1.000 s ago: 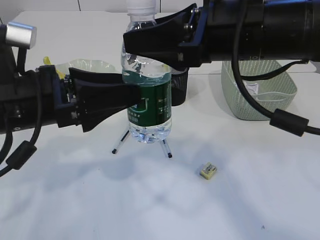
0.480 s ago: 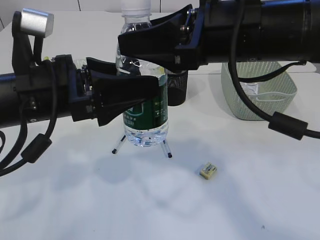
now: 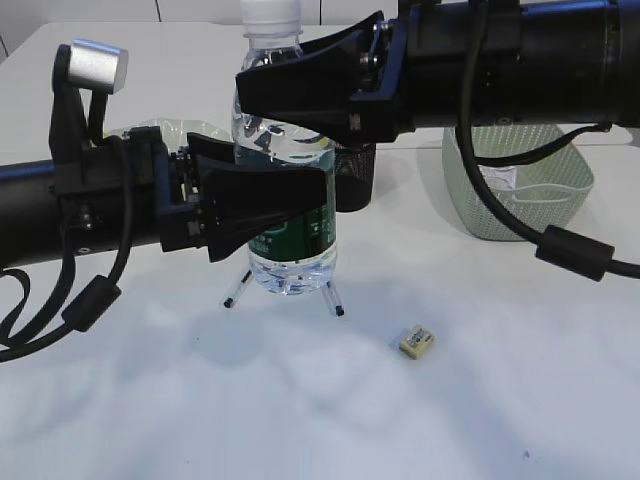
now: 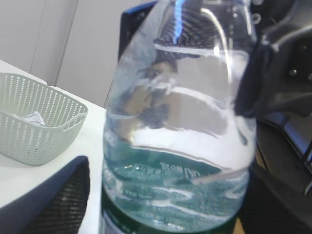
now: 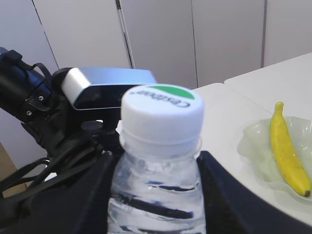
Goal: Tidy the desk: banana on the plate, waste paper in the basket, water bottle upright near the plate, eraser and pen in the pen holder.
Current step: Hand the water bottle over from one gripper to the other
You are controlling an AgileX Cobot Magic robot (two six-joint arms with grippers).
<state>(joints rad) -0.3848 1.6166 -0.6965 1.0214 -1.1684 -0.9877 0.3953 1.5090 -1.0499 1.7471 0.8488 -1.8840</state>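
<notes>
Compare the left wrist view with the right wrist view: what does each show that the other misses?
Only the left wrist view shows the mesh basket with crumpled paper inside. Only the right wrist view shows the banana lying on the plate, plus the bottle's white cap. Both show the water bottle close up, upright between dark gripper fingers.

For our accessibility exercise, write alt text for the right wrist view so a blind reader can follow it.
A clear water bottle with a white cap fills the centre, upright between the dark fingers of the right hand. To the right, a banana lies on a translucent plate on the white table. Behind the bottle is the other arm's silver camera.
</notes>
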